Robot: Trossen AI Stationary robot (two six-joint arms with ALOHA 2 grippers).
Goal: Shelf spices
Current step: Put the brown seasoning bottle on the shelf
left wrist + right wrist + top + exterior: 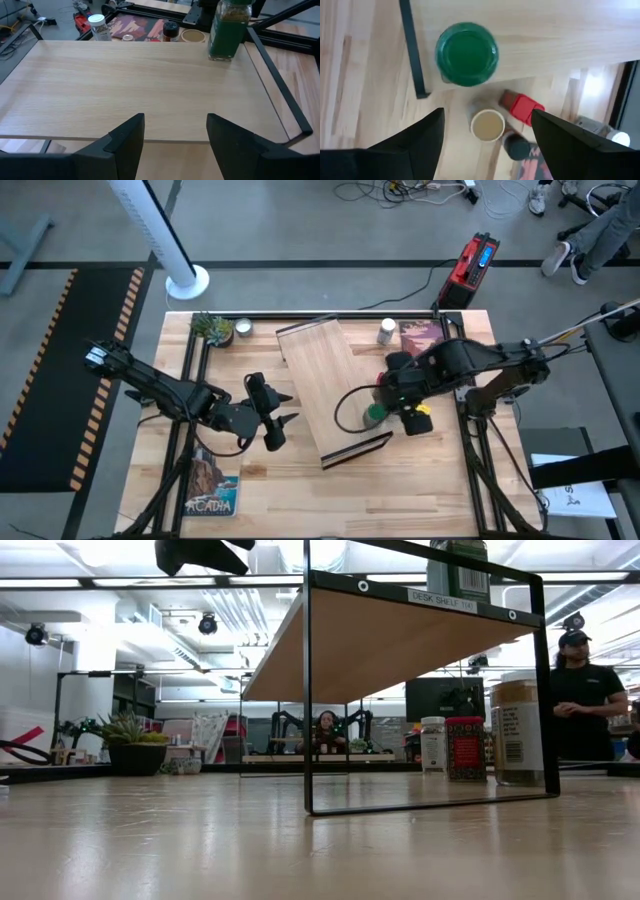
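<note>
Shelving is under way with one jar up so far: in the high view the long light-wood shelf board (322,390) lies at a slant across the table's middle, and the green-lidded glass spice jar (373,415) stands on its right edge near the dark end rail. Above that jar hangs the right gripper (412,420), while the left gripper (276,420) waits at the board's left edge, jaws spread. A white-capped jar (386,331) sits at the far side. The low view alone shows the board is raised on a thin black frame (307,700), with a white-capped jar (433,744), a red square tin (465,748) and a wide tan-lidded jar (516,732) still on the table beyond it. The left wrist view looks across the bare board top to the green-lidded jar (228,30) close to the edge rail, and shows its own fingers (125,142) apart and empty. The right wrist view looks straight down on the green lid (467,53), its jaws wide and holding nothing, with the tan-lidded jar (487,125), red tin (526,107) and a black-lidded jar (516,146) clustered below. Risk, as I judge it: the jar stands so near the edge that a brush from the gripper could topple it off.
</note>
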